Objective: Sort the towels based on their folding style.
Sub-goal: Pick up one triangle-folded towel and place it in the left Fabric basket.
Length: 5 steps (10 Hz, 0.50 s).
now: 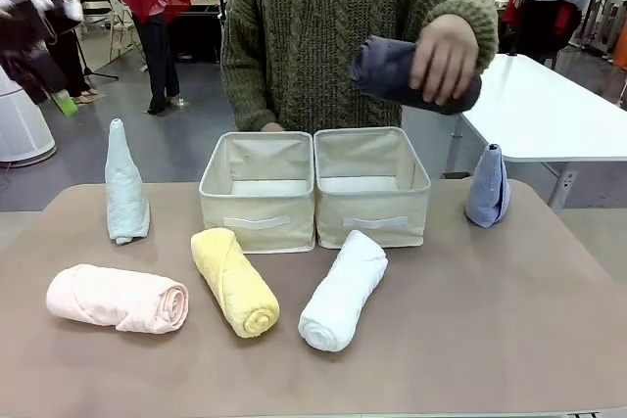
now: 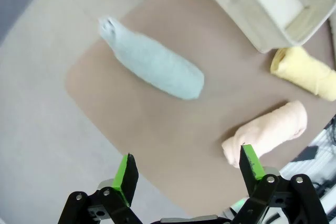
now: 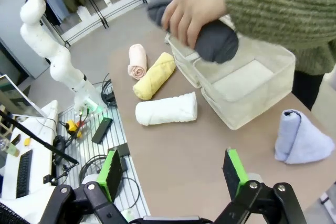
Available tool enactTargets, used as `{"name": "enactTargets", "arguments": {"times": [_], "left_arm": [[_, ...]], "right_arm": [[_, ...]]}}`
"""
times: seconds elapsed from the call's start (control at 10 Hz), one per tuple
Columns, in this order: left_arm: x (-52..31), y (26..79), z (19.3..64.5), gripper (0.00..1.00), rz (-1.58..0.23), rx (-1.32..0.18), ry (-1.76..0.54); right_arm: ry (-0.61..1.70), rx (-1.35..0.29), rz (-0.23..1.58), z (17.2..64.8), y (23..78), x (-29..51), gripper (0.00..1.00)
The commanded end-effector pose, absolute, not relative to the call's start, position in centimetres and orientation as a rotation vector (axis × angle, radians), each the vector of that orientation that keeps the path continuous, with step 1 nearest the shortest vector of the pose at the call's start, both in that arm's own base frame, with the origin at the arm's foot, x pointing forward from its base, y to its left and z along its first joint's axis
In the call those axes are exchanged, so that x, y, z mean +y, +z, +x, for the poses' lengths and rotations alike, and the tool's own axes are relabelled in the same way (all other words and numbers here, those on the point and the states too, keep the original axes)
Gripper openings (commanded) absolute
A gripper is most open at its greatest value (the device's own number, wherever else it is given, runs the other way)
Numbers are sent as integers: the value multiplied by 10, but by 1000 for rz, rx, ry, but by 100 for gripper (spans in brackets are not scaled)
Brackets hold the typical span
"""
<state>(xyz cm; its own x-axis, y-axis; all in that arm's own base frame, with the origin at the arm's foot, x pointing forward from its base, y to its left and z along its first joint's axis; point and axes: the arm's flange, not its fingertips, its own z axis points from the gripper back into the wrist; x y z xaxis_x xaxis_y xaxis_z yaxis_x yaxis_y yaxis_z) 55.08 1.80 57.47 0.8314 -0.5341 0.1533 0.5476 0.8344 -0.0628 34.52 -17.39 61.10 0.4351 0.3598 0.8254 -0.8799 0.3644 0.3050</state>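
Upper right of the front view: the person's hand [image 1: 443,58] holds the dark grey towel [image 1: 384,70] above the right-hand bin [image 1: 370,186], probably starting the pile for rolls. The other 3, pink roll [image 1: 118,298], yellow roll [image 1: 235,281] and white roll [image 1: 343,291], lie low on the table [image 1: 490,340]. Left pincer [image 2: 186,174] and right pincer [image 3: 173,174] hang spread, empty.

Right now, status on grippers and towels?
Left gripper open, right gripper open, both empty. Dark grey towel in person's hand above the bins. Pink towel, yellow towel, white towel lying flat; teal cone, lavender cone upright.
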Motion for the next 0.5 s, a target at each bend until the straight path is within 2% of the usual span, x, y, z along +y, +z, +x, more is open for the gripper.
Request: {"name": "enactTargets", "arguments": {"times": [0.0, 0.2, 0.3, 0.4], "left_arm": [[5, 570, 579, 100, -185, -71, -508], [5, 554, 588, 100, -169, -136, -423], [1, 544, 575, 100, -149, -58, -504], [1, 544, 575, 100, -149, -58, -504]], "right_arm": [[905, -761, 859, 347, 611, -175, 100], [905, -761, 859, 347, 611, -175, 100], [905, -761, 859, 347, 611, -175, 100], [905, -761, 859, 347, 611, -175, 100]]}}
